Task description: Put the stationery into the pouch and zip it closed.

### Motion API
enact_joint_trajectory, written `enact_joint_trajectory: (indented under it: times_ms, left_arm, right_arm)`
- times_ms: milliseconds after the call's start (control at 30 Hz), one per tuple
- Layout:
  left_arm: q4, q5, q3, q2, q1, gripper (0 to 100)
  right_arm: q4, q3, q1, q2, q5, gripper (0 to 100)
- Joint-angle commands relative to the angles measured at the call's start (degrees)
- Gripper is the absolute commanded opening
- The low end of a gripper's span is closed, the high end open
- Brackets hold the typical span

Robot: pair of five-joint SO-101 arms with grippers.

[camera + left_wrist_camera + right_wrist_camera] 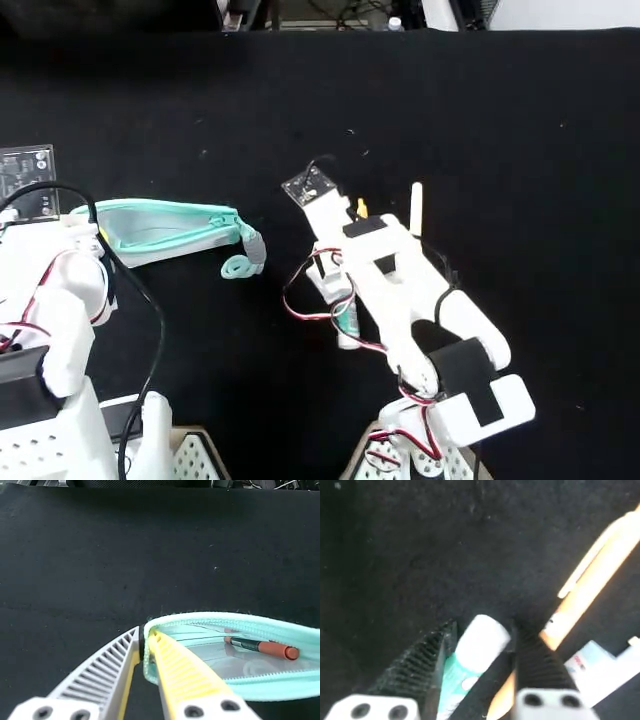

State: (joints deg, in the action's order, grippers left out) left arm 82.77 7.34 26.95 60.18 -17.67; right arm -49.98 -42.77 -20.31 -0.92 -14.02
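Note:
The teal pouch lies open at the left of the black table, its zipper gaping. In the left wrist view a red pen lies inside the pouch. My left gripper is shut on the pouch's end rim. A white-capped teal tube lies on the cloth between the fingers of my open right gripper, which stand close on either side of the cap. The tube pokes out from under the right arm. A pale orange pen lies just beside it.
The pouch's teal pull strap curls off its right end. A white and blue eraser-like block lies next to the pen. A circuit board sits at the far left edge. Bare black cloth stretches across the back.

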Motion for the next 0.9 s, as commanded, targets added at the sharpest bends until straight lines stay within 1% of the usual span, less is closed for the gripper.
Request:
enact_joint_trajectory:
  times_ms: [0,67,167,200,233,400,533,600,667,733,867]
  left_arm:
    - [0.1,0.7,2.0,-0.9,-0.4,3]
    - [0.1,0.7,2.0,-0.9,-0.4,3]
    - [0.1,0.7,2.0,-0.9,-0.4,3]
    - [0.1,0.7,2.0,-0.9,-0.4,3]
    - [0.1,0.7,2.0,-0.9,-0.4,3]
    - [0.0,0.7,2.0,-0.9,-0.4,3]
    - [0.0,0.7,2.0,-0.9,-0.4,3]
    - [0.0,0.7,2.0,-0.9,-0.4,3]
    - [0.0,0.7,2.0,-0.9,-0.4,3]
    - [0.0,0.7,2.0,-0.9,-0.4,3]
    - [0.0,0.7,2.0,-0.9,-0.4,3]
  right_arm:
    - [0.1,2.5,-1.0,0.2,0.5,4.0]
    - [0.0,2.5,-1.0,0.2,0.5,9.5]
    - [0.0,2.5,-1.0,-0.2,1.7,23.0]
    - [0.0,2.6,-1.1,-0.2,1.5,26.0]
    - [-0.1,2.6,-1.4,-0.2,1.6,27.0]
    - [-4.6,3.2,-5.1,-0.2,2.0,20.3]
    - [-4.7,3.3,-6.0,0.2,2.1,15.2]
    - [-4.0,3.0,-5.9,0.2,2.1,9.8]
    - [-3.3,2.9,-5.8,0.2,3.0,1.4]
    - [-3.3,2.9,-5.8,0.2,4.7,2.2]
    - [-3.6,3.4,-5.8,-1.0,4.8,1.2]
